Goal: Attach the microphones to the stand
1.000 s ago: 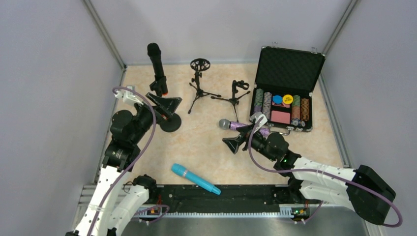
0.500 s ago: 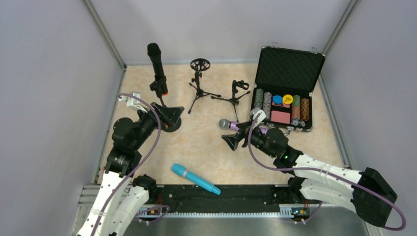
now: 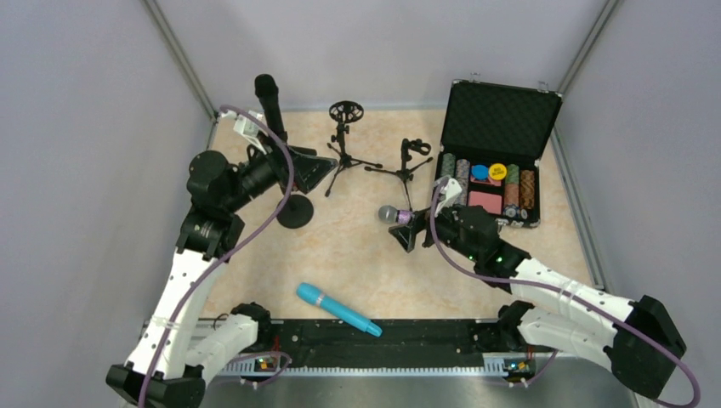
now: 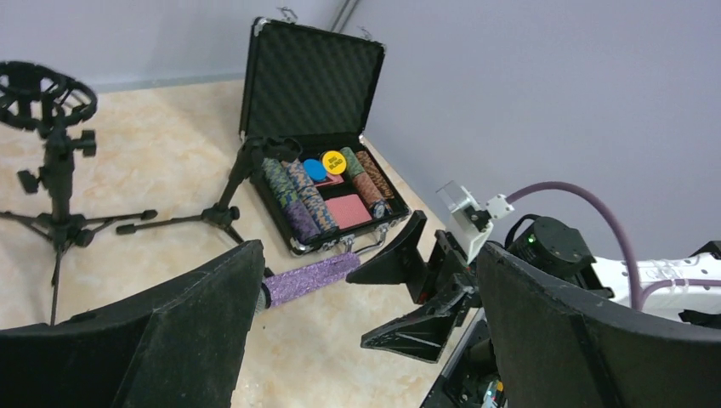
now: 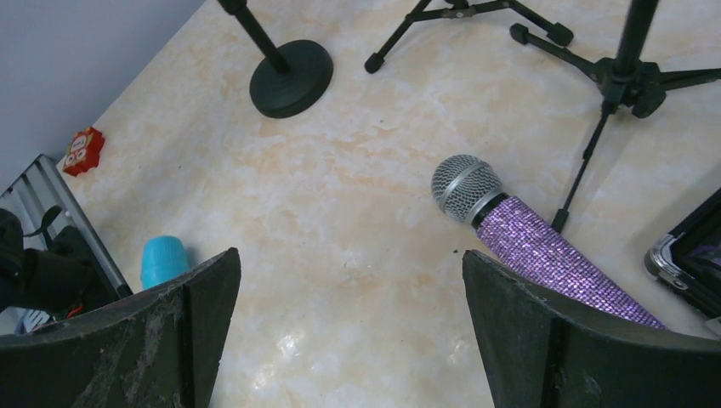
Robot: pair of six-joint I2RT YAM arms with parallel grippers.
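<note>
We hold both pairs of jaws wide apart, empty.
Our right gripper (image 3: pixel 406 238) hangs over the purple mic (image 5: pixel 544 246); left gripper (image 3: pixel 319 168) near the black mic (image 3: pixel 270 104).

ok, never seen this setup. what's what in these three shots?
Two robot arms, each with a two-finger gripper. The overhead picture looks down from behind them; the other two come from wrist cameras, the dark wedges being that gripper's own fingers. On the table: a black microphone upright on a round-base stand, a purple microphone and a cyan microphone lying flat, a ring-top tripod, a clip-top tripod, an open poker chip case. The left gripper and right gripper are both open, holding nothing.
</note>
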